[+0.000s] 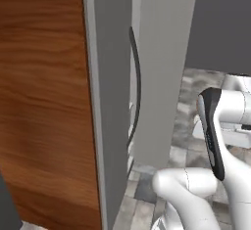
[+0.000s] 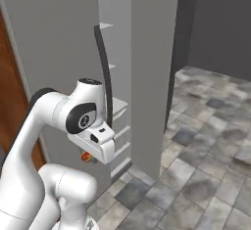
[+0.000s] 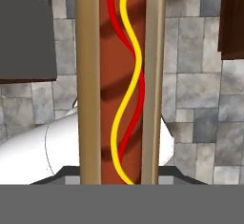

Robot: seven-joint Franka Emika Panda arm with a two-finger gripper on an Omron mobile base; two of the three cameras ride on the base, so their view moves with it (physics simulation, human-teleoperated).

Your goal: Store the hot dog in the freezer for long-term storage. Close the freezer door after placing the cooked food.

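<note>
- Grey and brown stone floor tiles (image 2: 206, 175) spread out below the tall matte grey fridge, and a wood-grain panel (image 1: 44, 102) stands along its left side.
- On the fridge, the freezer door (image 2: 149, 77) stands swung out, its broad face to the base cameras; a long dark curved handle (image 2: 104, 72) runs down the closed door to its left.
- Inside the freezer (image 2: 117, 102), between the open door and the closed one, white shelves (image 2: 119, 105) step down one above another.
- At the end of the white arm, the hand sits low in front of the open compartment, beside the lower shelves, as the right base view shows it.
- From that side, a small red and tan bit of the hot dog (image 2: 87, 156) peeks out just under the white hand.
- Seen along the hand, the hot dog (image 3: 121, 80) runs lengthwise straight up the middle: tan bun walls on both sides, dark red sausage between, yellow and red squiggles along it.
- Clamped on the hot dog, the gripper (image 2: 90, 156) holds it close under the hand, above the tiled floor; the fingertips themselves are hidden behind the bun.
</note>
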